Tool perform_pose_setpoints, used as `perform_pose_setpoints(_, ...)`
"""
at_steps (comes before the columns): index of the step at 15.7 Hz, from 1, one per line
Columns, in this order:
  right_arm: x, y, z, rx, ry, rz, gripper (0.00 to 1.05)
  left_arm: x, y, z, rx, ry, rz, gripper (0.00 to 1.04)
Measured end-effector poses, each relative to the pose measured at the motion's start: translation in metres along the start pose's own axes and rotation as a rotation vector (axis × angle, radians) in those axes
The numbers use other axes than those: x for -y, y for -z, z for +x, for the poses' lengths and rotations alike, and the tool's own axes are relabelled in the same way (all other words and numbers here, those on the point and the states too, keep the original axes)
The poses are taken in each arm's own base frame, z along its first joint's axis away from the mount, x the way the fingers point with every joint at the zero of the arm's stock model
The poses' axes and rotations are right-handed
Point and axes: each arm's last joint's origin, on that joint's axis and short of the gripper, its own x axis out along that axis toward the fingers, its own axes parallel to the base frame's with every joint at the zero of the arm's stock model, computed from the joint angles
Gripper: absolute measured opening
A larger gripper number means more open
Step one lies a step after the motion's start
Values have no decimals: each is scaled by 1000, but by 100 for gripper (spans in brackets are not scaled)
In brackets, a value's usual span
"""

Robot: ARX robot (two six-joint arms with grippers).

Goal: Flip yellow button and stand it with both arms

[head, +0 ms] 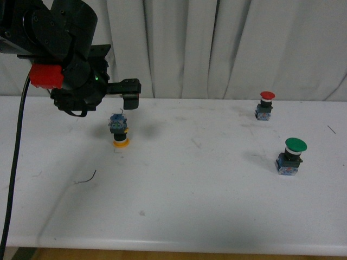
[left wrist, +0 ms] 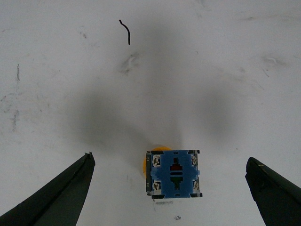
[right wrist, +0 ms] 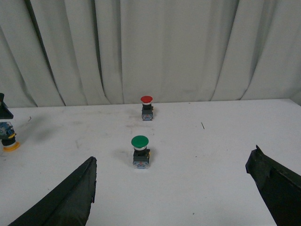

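The yellow button stood cap-down on the left part of the white table, blue base up, well in from the near edge, with bare tabletop all round. The left gripper hung above it, its fingers spread wide on either side, touching nothing. The right gripper was also spread wide and empty, facing the green button and the farther red button at right.
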Motion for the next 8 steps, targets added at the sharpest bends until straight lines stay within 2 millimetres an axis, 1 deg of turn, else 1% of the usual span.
perform_pose_setpoints(4,0,0,0,0,0,0,98,2,11,14,-21,-12,21,98)
perform_pose_setpoints(8,0,0,0,0,0,0,98,9,12,16,-8,-2,32,98)
